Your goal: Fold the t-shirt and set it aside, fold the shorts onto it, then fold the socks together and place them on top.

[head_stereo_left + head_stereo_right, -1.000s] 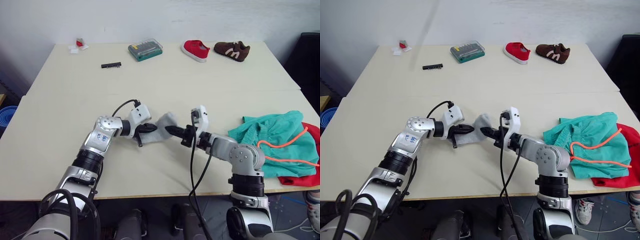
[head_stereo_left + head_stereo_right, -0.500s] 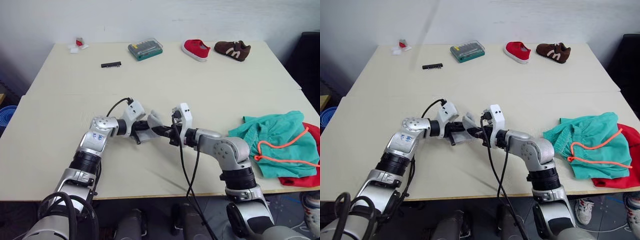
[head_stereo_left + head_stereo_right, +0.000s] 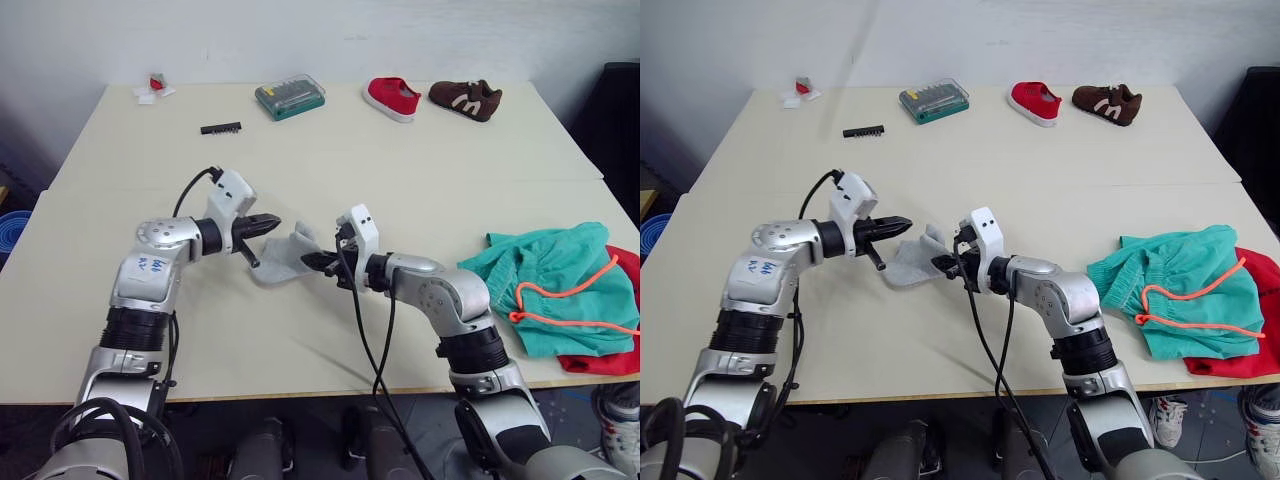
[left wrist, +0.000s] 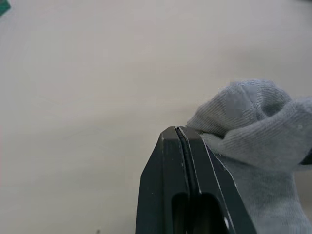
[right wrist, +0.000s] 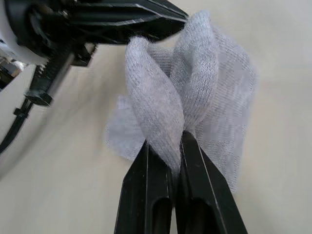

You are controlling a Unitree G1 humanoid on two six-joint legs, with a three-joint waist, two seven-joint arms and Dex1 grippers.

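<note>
The light grey socks (image 3: 278, 256) lie bunched at the table's front middle. My right gripper (image 3: 314, 260) is shut on a raised fold of them, as the right wrist view shows with the socks (image 5: 195, 78) pinched between the fingers (image 5: 146, 180). My left gripper (image 3: 264, 222) hovers just left of the socks; it is shut and holds nothing, with its tips (image 4: 178, 129) beside the grey cloth (image 4: 253, 126). The teal shorts (image 3: 548, 284) with an orange drawstring lie crumpled at the right edge, on top of the red t-shirt (image 3: 606, 357).
Along the far edge sit a green bit case (image 3: 290, 98), a red shoe (image 3: 390, 99), a brown shoe (image 3: 465, 100), a black bit strip (image 3: 221, 129) and a small red-and-white item (image 3: 156, 88). A seam crosses the table (image 3: 420, 190).
My left gripper has lifted off the socks and drawn back to the left. The right gripper has moved left, carrying one end of the socks over the other.
</note>
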